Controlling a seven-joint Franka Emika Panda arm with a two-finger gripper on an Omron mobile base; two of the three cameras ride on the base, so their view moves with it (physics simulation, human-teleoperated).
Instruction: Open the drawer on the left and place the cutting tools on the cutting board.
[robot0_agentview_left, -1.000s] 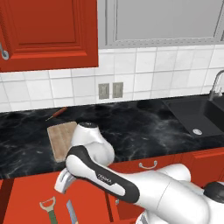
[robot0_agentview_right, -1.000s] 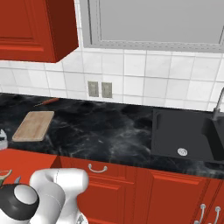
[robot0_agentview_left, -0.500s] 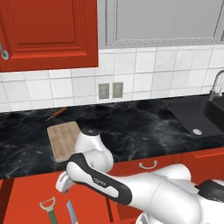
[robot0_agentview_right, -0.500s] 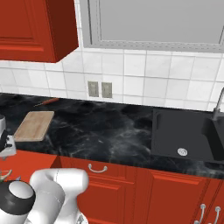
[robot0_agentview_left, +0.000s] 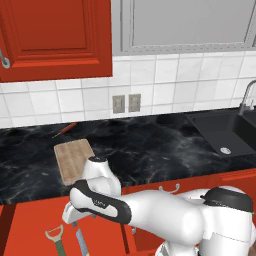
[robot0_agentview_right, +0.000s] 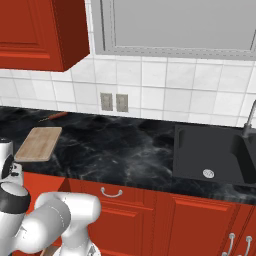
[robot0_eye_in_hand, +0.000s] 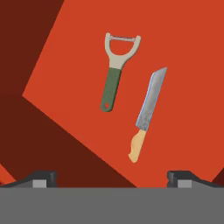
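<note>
The dark marbled table (robot0_agentview_left: 150, 150) runs under the tiled wall, with the black sink (robot0_agentview_right: 215, 155) set into it far off to one side of the drawer. Below the table's front edge the drawer (robot0_eye_in_hand: 183, 52) stands pulled out, its plain red floor bare around the two cutting tools. The cutting board (robot0_agentview_left: 74, 159) lies on the table just behind the drawer, and a thin stick-like tool (robot0_agentview_left: 65, 130) with a dark red handle lies just beyond the board, near the wall. In the drawer, the peeler (robot0_eye_in_hand: 115, 72) and the knife (robot0_eye_in_hand: 147, 113) lie side by side, close but apart. The hand (robot0_eye_in_hand: 112, 177) hangs above the drawer with its fingers spread wide and nothing between them; both tools lie well below it, untouched.
</note>
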